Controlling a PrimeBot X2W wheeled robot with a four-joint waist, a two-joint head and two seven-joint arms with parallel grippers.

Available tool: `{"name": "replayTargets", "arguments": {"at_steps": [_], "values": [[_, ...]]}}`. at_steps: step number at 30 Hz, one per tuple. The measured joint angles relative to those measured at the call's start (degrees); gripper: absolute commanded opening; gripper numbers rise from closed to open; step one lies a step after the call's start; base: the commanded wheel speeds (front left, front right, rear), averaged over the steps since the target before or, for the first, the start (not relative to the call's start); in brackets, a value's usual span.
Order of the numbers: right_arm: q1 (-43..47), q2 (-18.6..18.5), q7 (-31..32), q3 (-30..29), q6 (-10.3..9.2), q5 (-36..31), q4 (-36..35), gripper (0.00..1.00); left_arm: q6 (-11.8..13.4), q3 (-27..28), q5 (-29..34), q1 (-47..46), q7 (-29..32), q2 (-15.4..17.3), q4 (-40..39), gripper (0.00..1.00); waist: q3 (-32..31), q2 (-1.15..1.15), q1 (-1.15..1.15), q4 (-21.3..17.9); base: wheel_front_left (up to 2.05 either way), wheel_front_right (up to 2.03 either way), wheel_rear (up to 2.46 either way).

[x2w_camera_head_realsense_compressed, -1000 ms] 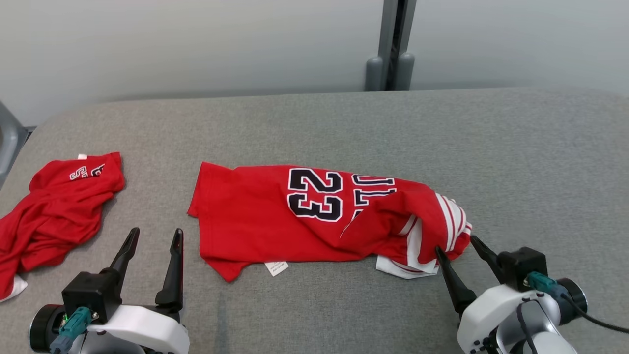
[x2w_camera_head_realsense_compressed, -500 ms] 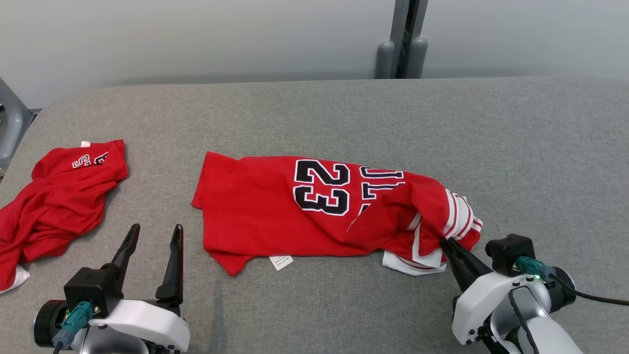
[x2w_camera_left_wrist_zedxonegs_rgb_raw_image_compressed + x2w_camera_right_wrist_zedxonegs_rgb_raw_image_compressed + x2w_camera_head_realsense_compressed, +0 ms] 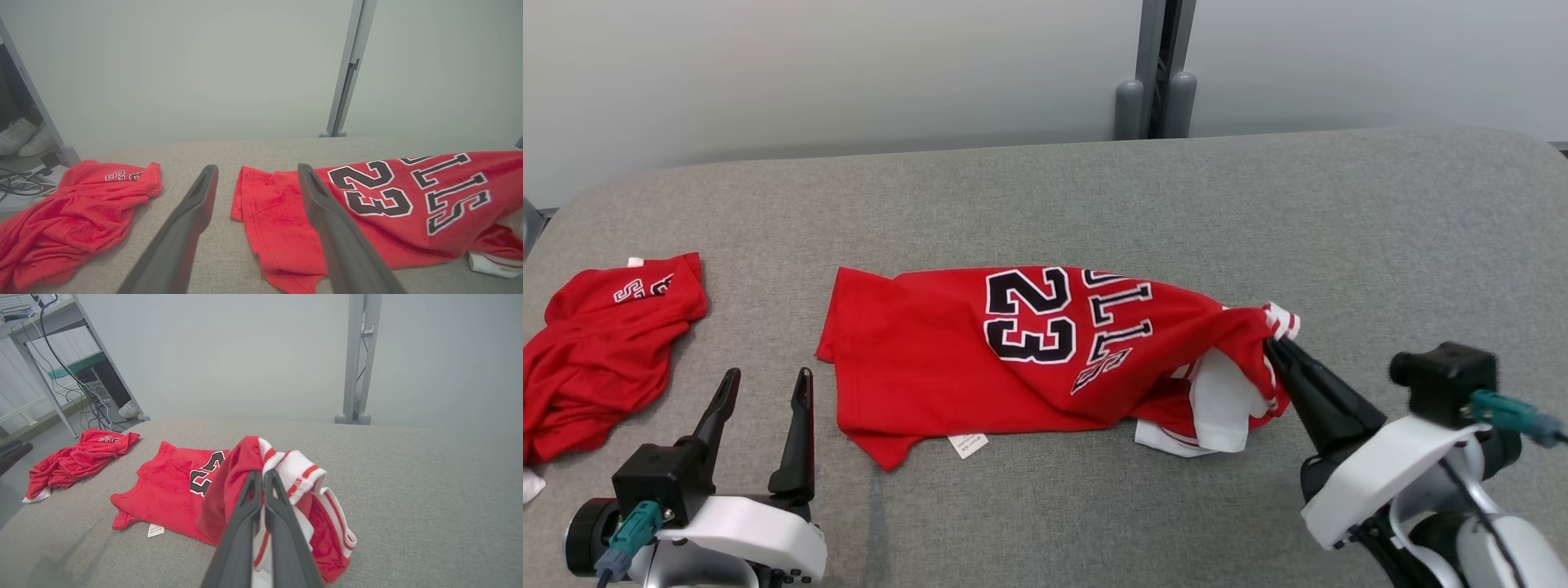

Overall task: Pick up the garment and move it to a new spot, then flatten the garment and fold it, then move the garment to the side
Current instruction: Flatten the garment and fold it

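- The right end effector (image 3: 1272, 347) was clenched on the red-and-white striped trim at one end of the red jersey (image 3: 915, 367), holding that end raised. The rest lay across the middle of the grey table (image 3: 1045, 188).
- The left end effector (image 3: 766, 380) hovered released, near the jersey's other end.
- This looked like the flattening step. The next move called for pulling the held end out to spread the jersey without the thin pinch slipping.
- The jersey read "23" and, partly folded, "ULLS".
- Print on the white care label (image 3: 968, 443) was too small to read.
- The second red garment (image 3: 596, 343) showed only partial letters.
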Motion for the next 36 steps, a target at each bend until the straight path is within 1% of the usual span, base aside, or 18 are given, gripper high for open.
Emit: {"name": "replayTargets", "arguments": {"at_steps": [4, 8, 11, 13, 15, 17, 21, 24, 27, 30, 33, 34, 35, 36], "values": [[0.6, 0.5, 4.6, -2.1, 0.0, 5.1, -8.0, 0.0, 0.3, 0.1, 0.0, 0.0, -0.2, 0.3, -0.4, 1.0, 0.3, 0.0, 0.0, -0.3, 0.0, 0.0, 0.0], [0.5, 1.9, 9.2, -4.0, 0.0, 12.5, -14.5, 0.0, 0.4, 0.2, 0.0, -0.1, -0.2, 0.4, -0.6, 1.0, 0.9, 0.0, 0.0, -0.3, 0.0, 0.0, 0.0], [-0.5, 3.3, 11.9, -6.7, 0.0, 18.4, -16.4, 0.0, 0.4, 0.2, 0.0, -0.4, -0.4, 0.4, -0.7, 1.0, 1.6, 0.0, 0.0, -0.1, 0.0, 0.0, 0.0], [-2.5, 4.0, 13.3, -9.6, 0.0, 21.8, -15.4, 0.0, 0.4, 0.2, 0.0, -1.0, -0.5, 0.4, -0.8, 1.0, 2.2, 0.0, 0.0, 0.0, 0.0, 0.0, 0.0], [-5.0, 4.2, 14.3, -12.7, 0.0, 23.2, -11.8, 0.0, 0.3, 0.0, 0.0, -1.6, -0.5, 0.3, -0.8, 1.0, 3.0, 0.0, 0.0, 0.2, 0.0, 0.0, 0.0], [-7.6, 4.2, 15.1, -15.0, 0.0, 23.5, -6.6, 0.0, -0.1, -0.2, 0.0, -2.4, -0.9, 0.0, -0.6, 1.0, 3.8, 0.0, 0.0, 0.6, 0.0, 0.0, 0.0], [-13.4, 3.9, 14.8, -18.0, 0.0, 22.4, 5.9, 0.0, -0.8, -1.0, 0.0, -4.2, -1.5, -0.7, 0.1, 1.0, 5.7, 0.0, 0.0, 1.7, 0.0, 0.0, 0.0], [-17.7, 3.5, 12.8, -19.8, 0.0, 21.2, 15.6, 0.0, -1.6, -1.7, 0.0, -5.8, -2.0, -1.4, 1.2, 1.0, 7.2, 0.0, 0.0, 2.7, 0.0, 0.0, 0.0], [-21.4, 2.3, 9.8, -19.9, 0.0, 19.4, 23.3, 0.0, -2.2, -2.4, 0.1, -7.3, -2.5, -2.2, 2.3, 1.0, 8.5, 0.0, 0.0, 3.9, 0.0, 0.0, 0.0], [-23.8, 1.5, 6.7, -18.8, 0.0, 18.2, 29.1, 0.0, -2.9, -2.9, 0.2, -8.6, -3.1, -2.7, 3.4, 1.0, 9.6, 0.0, 0.0, 5.0, 0.0, 0.0, 0.0], [-25.2, 0.3, 3.6, -17.4, 0.0, 17.6, 33.2, 0.0, -3.2, -3.2, 0.2, -9.2, -3.6, -3.1, 4.5, 1.0, 10.1, 0.0, 0.0, 5.7, 0.0, 0.0, 0.0], [-25.3, -0.1, 2.4, -16.7, 0.0, 17.4, 34.1, 0.33, -3.4, -3.3, 0.2, -9.5, -3.7, -3.1, 4.8, 1.0, 10.1, 0.0, 0.0, 5.7, 0.0, 0.0, 0.0], [-25.3, -0.3, 1.1, -16.2, 0.0, 17.4, 34.8, 0.75, -3.6, -3.3, 0.2, -9.6, -4.0, -3.2, 5.2, 1.0, 10.1, 0.0, 0.0, 5.7, 0.0, 0.0, 0.0], [-25.3, -0.6, -0.1, -15.7, 0.0, 17.5, 35.4, 1.0, -3.6, -3.3, 0.2, -9.7, -4.0, -3.3, 5.5, 1.0, 9.9, 0.0, 0.0, 5.7, 0.0, 0.0, 0.0]]}}
